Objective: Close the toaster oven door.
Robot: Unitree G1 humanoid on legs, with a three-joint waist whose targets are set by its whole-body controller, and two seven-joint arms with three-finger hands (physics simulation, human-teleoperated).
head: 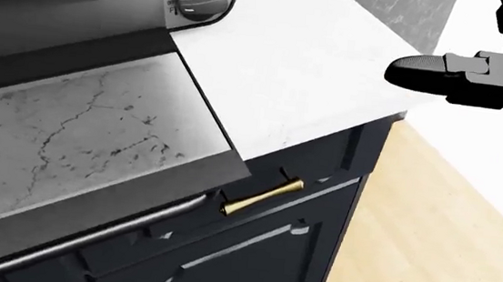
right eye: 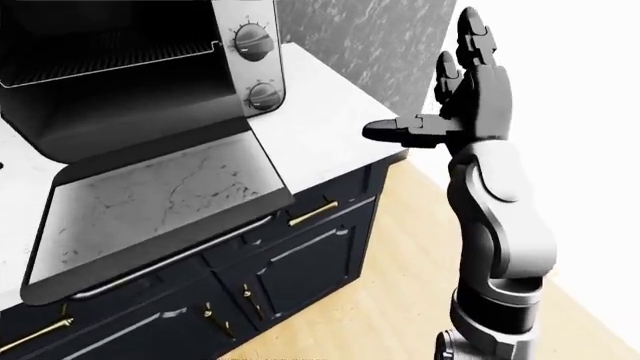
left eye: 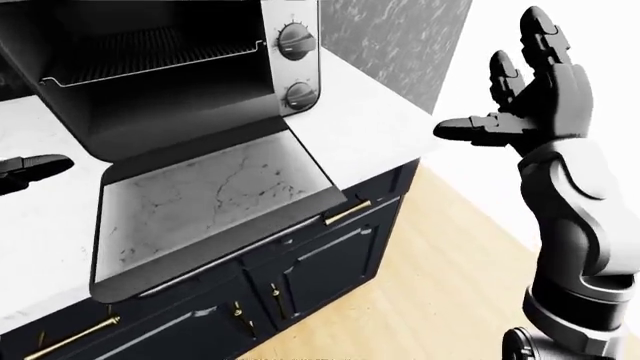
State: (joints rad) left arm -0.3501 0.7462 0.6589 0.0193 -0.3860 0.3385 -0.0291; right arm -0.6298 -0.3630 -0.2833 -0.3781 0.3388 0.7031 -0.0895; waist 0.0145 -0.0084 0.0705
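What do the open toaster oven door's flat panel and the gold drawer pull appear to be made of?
Toaster oven door's flat panel: probably glass, glossy, since it mirrors a veined marble pattern inside a dark frame. Gold drawer pull: likely polished brass, going by its yellow metallic sheen.

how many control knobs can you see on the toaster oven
2. On the toaster oven's silver panel, right of the open door in the left-eye view: upper knob above lower knob. More may sit above the frame.
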